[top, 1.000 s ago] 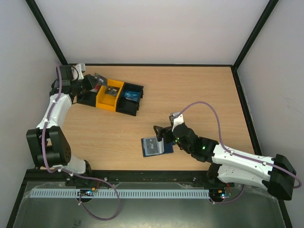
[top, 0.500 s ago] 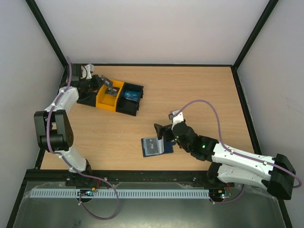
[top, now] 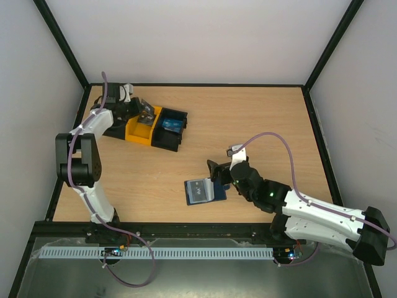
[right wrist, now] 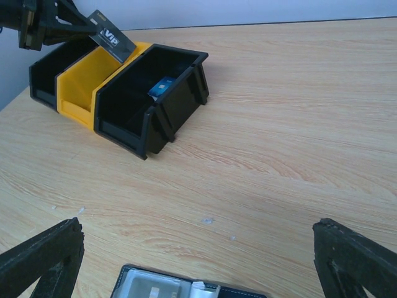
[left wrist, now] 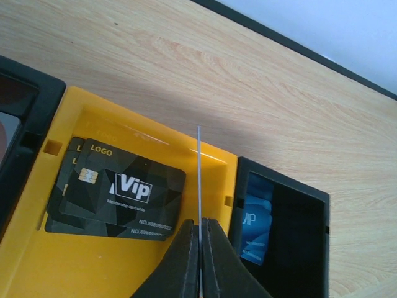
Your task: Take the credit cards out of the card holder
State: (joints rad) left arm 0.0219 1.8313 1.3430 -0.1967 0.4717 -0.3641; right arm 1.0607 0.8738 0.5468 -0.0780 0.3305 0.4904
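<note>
The card holder [top: 200, 191] lies open and flat on the table; its black edge and grey-blue pocket [right wrist: 162, 289] show at the bottom of the right wrist view. My right gripper [top: 215, 173] hangs just beyond it, open and empty [right wrist: 197, 231]. My left gripper [top: 138, 110] is over the yellow bin [top: 140, 130], shut on a black credit card [right wrist: 111, 37]. The left wrist view shows that card edge-on [left wrist: 199, 174] between the fingers [left wrist: 186, 254]. Other black cards [left wrist: 118, 189] lie in the yellow bin [left wrist: 111, 273], and a blue card [left wrist: 255, 217] in the black bin beside it.
Three joined bins stand at the back left: black [top: 114, 128], yellow, black [top: 170, 128]. The black frame rail [top: 198, 85] runs along the table's far edge. Bare wood lies between the bins and the card holder.
My left arm has swung right from the bins' far left end to above the yellow bin, still holding the card. The right gripper has shifted slightly right and stays open.
</note>
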